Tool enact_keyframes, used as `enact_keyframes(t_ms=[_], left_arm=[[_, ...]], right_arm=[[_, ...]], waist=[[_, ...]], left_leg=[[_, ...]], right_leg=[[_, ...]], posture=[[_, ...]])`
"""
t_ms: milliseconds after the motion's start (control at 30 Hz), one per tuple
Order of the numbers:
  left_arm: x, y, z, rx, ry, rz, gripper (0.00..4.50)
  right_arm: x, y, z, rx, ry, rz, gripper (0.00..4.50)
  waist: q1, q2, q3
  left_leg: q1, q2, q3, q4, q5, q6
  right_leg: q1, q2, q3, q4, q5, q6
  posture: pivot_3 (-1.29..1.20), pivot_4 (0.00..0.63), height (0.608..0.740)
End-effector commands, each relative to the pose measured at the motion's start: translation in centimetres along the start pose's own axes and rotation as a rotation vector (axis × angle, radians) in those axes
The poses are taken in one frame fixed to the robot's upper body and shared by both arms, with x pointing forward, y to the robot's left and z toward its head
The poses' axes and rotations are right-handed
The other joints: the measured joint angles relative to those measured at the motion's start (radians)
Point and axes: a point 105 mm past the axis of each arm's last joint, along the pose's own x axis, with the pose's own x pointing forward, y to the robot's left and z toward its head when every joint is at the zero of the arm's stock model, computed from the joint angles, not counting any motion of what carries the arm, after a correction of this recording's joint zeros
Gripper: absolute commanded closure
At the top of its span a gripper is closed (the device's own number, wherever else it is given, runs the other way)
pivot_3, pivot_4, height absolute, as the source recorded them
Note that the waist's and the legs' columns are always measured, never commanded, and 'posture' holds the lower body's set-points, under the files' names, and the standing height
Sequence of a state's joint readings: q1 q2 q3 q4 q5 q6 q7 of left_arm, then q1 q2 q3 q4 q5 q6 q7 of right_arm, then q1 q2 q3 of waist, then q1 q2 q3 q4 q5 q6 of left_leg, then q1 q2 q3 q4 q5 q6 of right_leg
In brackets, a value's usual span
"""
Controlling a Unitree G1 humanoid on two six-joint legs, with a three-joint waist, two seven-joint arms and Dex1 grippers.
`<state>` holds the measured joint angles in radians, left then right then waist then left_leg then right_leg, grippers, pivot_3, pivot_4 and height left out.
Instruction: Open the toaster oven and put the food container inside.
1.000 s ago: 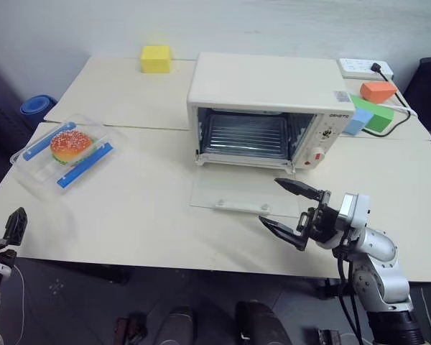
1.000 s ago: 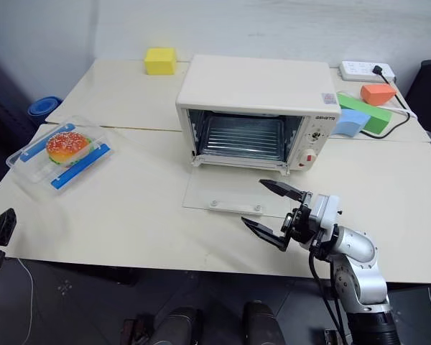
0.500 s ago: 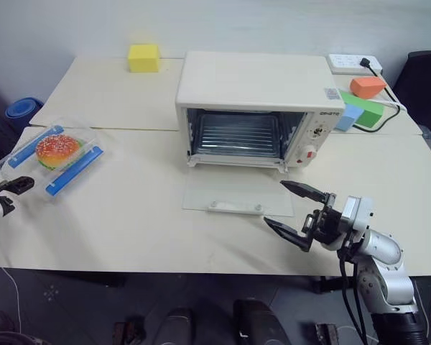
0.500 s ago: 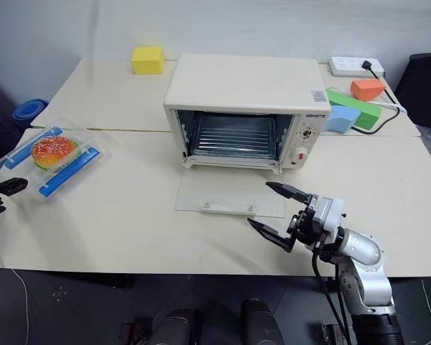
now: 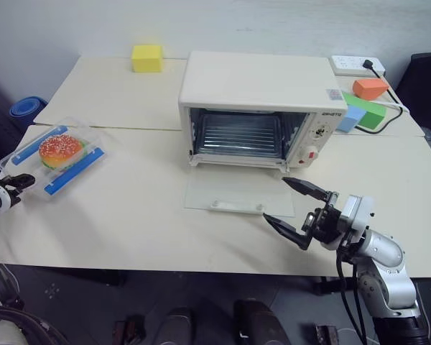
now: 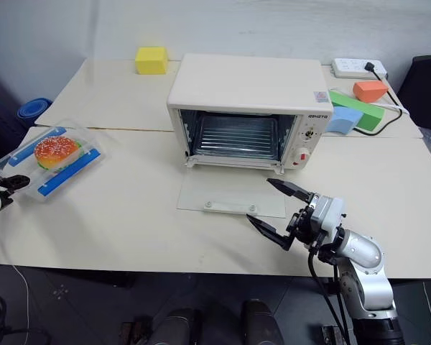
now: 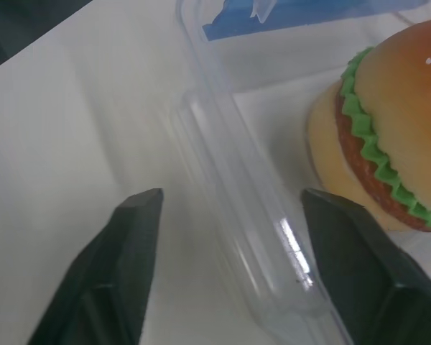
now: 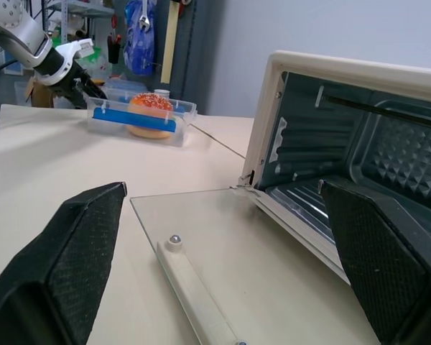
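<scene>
Nearest the robot, the right gripper (image 5: 296,210) hangs over the table (image 5: 144,215) with its two black fingers spread wide and nothing between them, just in front of the toaster oven's glass door (image 5: 238,195), which lies flat on the table. At the table's left edge the left gripper (image 7: 226,215) has its fingers apart, one on each side of the near end wall of the food container (image 5: 54,154), not visibly pressing it, the burger (image 7: 377,144) just past them. Farther back, the toaster oven (image 5: 262,108) stands open, well apart from the food container.
</scene>
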<state>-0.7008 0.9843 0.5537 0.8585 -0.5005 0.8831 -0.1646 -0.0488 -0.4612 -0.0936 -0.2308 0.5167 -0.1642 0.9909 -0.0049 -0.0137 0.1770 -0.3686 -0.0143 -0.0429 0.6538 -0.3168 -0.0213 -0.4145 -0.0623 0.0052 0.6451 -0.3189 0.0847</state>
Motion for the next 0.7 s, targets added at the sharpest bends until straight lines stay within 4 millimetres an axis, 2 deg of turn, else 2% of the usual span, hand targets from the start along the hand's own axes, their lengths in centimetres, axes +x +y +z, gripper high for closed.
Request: enact_keyframes(t_ms=[33,167,233,367,433,600,700], left_arm=[[-0.9,0.3,2.0,0.007,-0.062,0.005,2.50],[-1.2,-0.3,2.7,0.023,-0.076,-0.024,3.75],[-1.8,-1.2,3.4,0.121,-0.083,-0.084,4.22],[-3.9,-3.1,4.9,0.181,-0.082,-0.200,4.23],[-5.4,-5.0,4.9,0.271,-0.036,-0.278,4.23],[-7.6,-9.3,3.1,0.403,0.070,-0.417,4.23],[-7.6,-12.2,1.3,0.441,0.080,-0.463,4.23]], right_arm=[[0.1,-0.3,0.9,-0.052,-0.008,0.010,0.00],[0.3,-0.5,0.9,-0.062,-0.003,0.009,0.00],[0.2,-0.6,0.9,-0.066,0.001,0.008,0.00],[0.2,-0.7,0.9,-0.068,0.003,0.003,0.00],[0.2,-0.7,0.8,-0.066,0.005,-0.001,0.00],[-0.7,-1.2,0.7,-0.069,0.037,-0.029,0.00],[-1.8,-1.5,0.6,-0.079,0.070,-0.062,0.00]], waist=[[0.000,0.000,0.000],[0.000,0.000,0.000],[0.001,-0.001,0.000],[-0.002,-0.004,0.000],[-0.002,-0.004,0.000],[0.004,-0.004,0.001],[0.008,-0.003,0.001]], left_leg=[[0.000,0.000,0.000,0.000,0.000,0.000],[0.000,0.000,0.000,0.000,0.000,0.000],[0.000,0.000,0.000,0.000,0.000,0.000],[-0.002,0.000,-0.001,0.000,0.000,0.000],[-0.002,0.000,0.000,0.000,0.000,0.000],[-0.002,0.000,-0.001,0.000,0.000,0.001],[-0.002,0.000,-0.001,0.001,0.000,0.001]], right_leg=[[0.000,0.000,0.000,0.000,0.000,0.000],[0.000,0.000,0.000,0.000,0.000,0.000],[0.000,0.000,0.000,0.001,0.000,0.000],[-0.001,0.000,0.000,0.002,0.000,0.000],[-0.001,0.000,0.000,0.002,0.000,0.000],[0.000,-0.001,0.001,0.002,0.000,0.000],[0.000,-0.001,0.000,0.000,0.000,0.000]], posture=[[0.00,0.150,0.740],[0.00,0.150,0.740],[0.00,0.150,0.740],[0.00,0.150,0.740],[0.00,0.150,0.740],[0.00,0.150,0.740],[0.00,0.150,0.740]])
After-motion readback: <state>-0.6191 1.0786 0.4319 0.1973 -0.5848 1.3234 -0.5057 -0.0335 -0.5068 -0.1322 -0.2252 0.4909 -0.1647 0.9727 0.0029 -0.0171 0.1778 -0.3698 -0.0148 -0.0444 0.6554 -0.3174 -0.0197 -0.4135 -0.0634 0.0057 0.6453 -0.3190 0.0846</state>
